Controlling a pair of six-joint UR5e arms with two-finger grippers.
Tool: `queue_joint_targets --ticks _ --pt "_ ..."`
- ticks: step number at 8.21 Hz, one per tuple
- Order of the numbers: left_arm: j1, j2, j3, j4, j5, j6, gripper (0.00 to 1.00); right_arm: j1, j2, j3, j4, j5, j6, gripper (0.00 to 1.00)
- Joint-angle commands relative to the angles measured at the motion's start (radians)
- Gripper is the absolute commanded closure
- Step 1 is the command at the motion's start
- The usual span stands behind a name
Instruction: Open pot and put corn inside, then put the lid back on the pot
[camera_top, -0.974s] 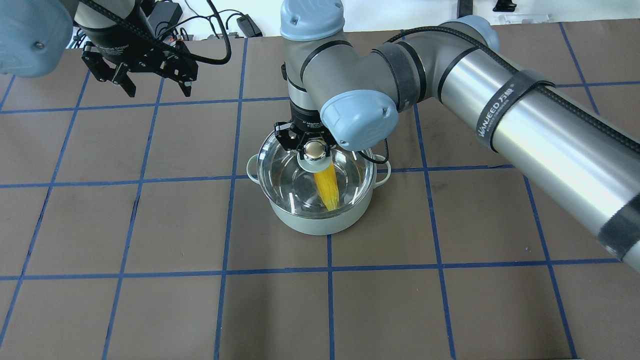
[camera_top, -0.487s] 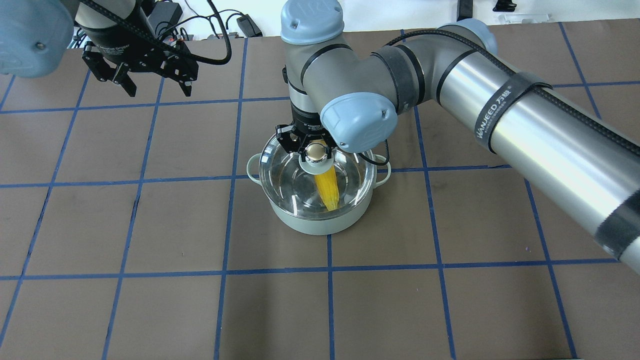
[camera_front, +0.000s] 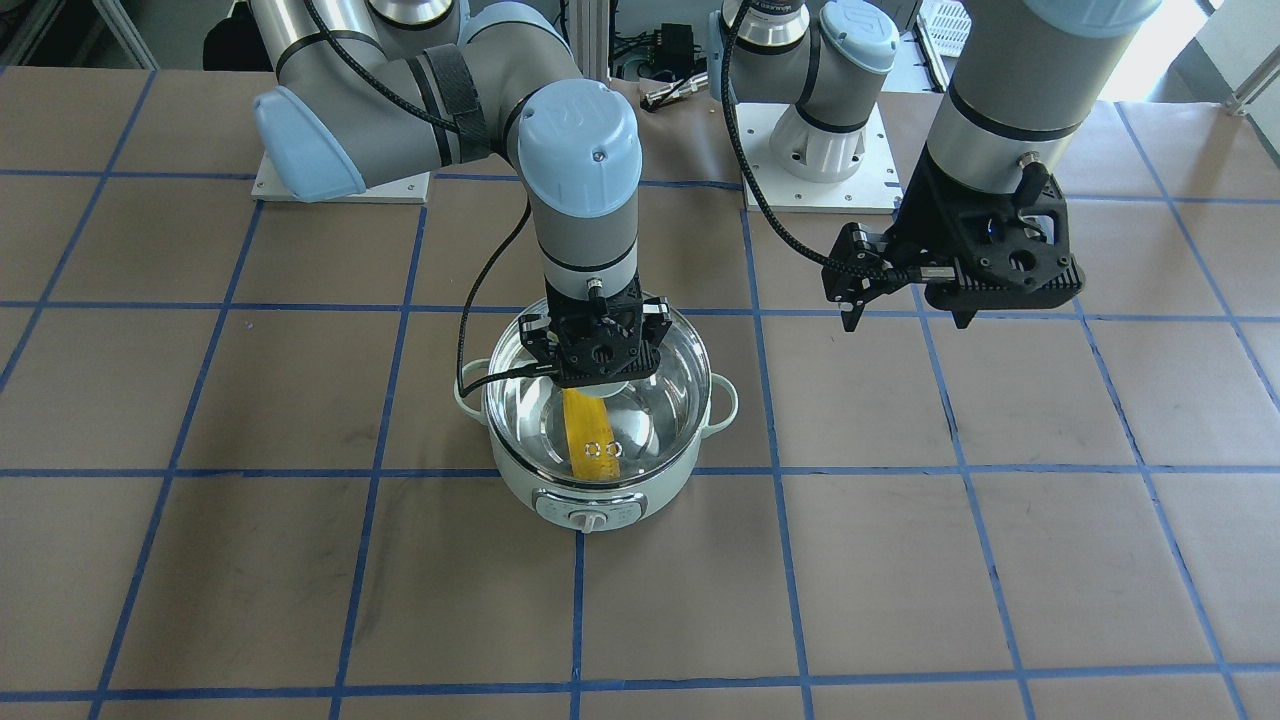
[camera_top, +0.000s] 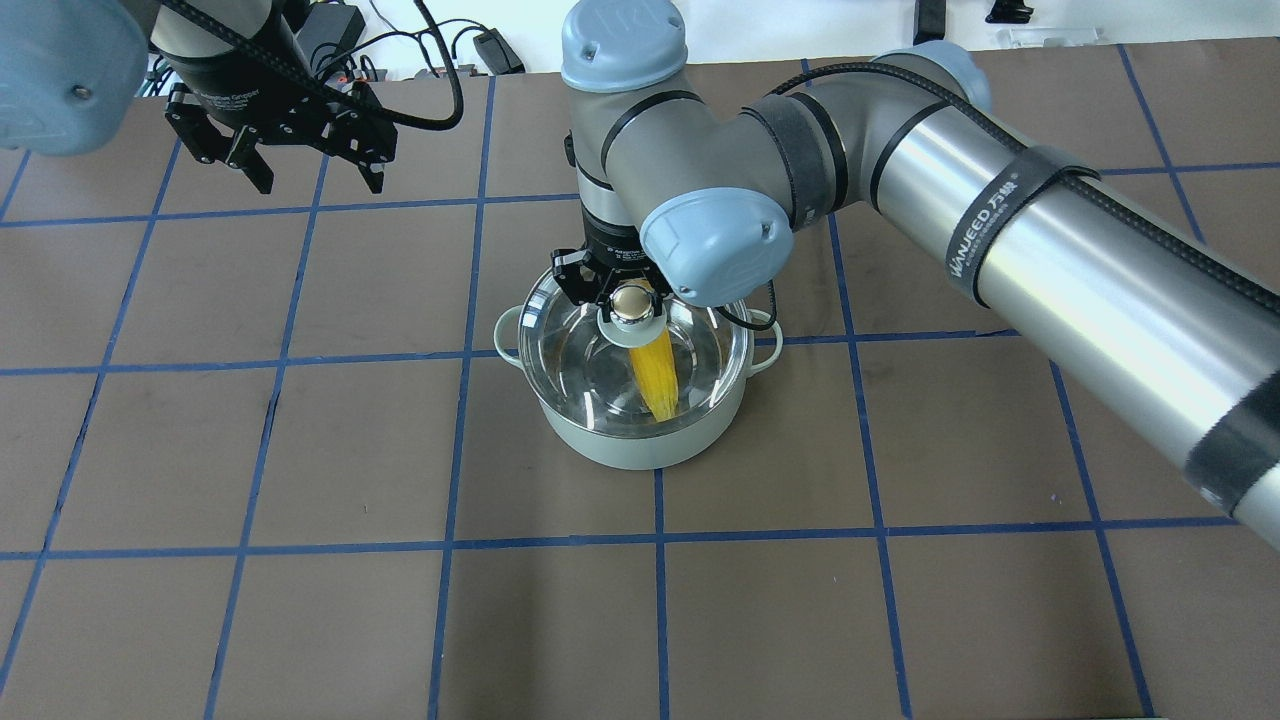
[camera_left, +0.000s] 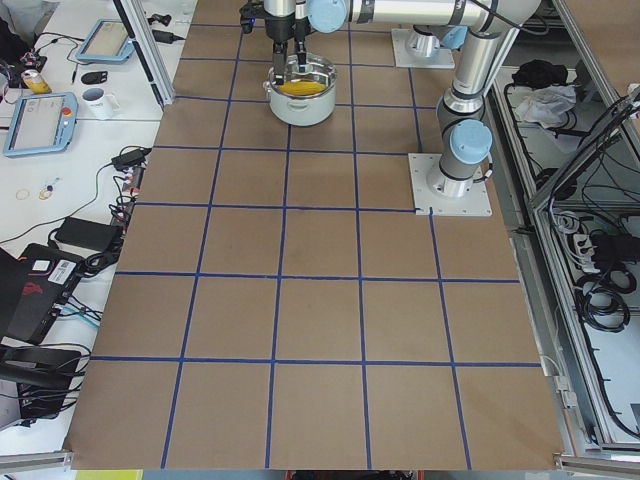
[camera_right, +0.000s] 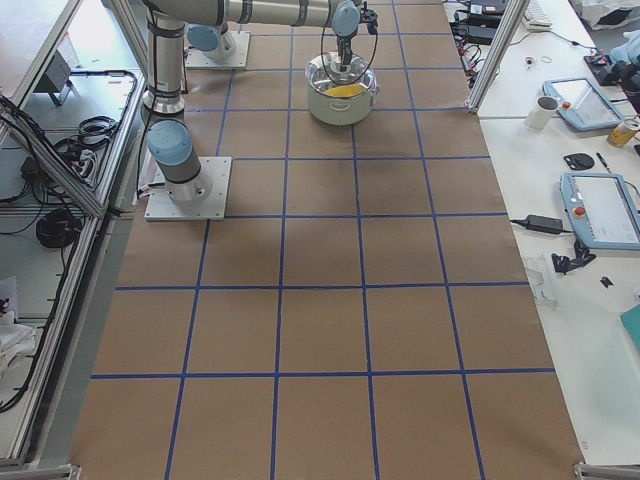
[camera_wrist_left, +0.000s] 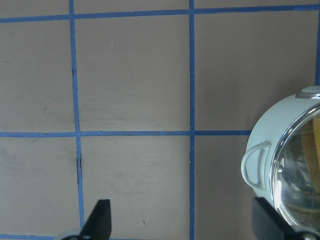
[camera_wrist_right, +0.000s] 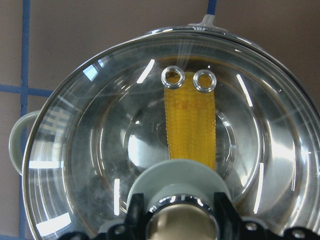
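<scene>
The mint-green pot stands mid-table, its dial panel facing the front-facing camera. The yellow corn lies inside it and shows through the glass in the right wrist view. The clear lid sits over the pot's rim. My right gripper is straight above the lid, shut on its beige knob. My left gripper hangs open and empty above the table to the pot's left. The pot's handle shows at the right edge of the left wrist view.
The brown table carries a grid of blue tape lines. Both arm bases stand on white plates at the robot's side. Cables and adapters lie past the far table edge. A desk with tablets and a mug stands along one side of the table.
My right wrist and the lid it holds have sunk very slightly onto the pot. The left arm has not moved.
</scene>
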Motion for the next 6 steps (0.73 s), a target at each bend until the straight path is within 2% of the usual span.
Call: queue_joint_targets --ticks 1,3,5,6 --pt "-0.002 -0.002 0.011 -0.013 -0.026 -0.005 0.00 0.000 0.004 -0.001 -0.034 0.000 -0.001 0.94" --pt "-0.002 0.018 0.005 -0.016 -0.060 -0.003 0.00 0.000 0.022 0.001 -0.032 -0.005 0.002 0.91" --pt "-0.003 0.023 0.004 -0.014 -0.063 -0.003 0.00 0.000 0.023 -0.001 -0.032 -0.005 0.005 0.80" --pt "-0.003 0.023 -0.001 -0.014 -0.063 -0.003 0.00 -0.001 0.023 -0.001 -0.031 -0.006 0.015 0.80"
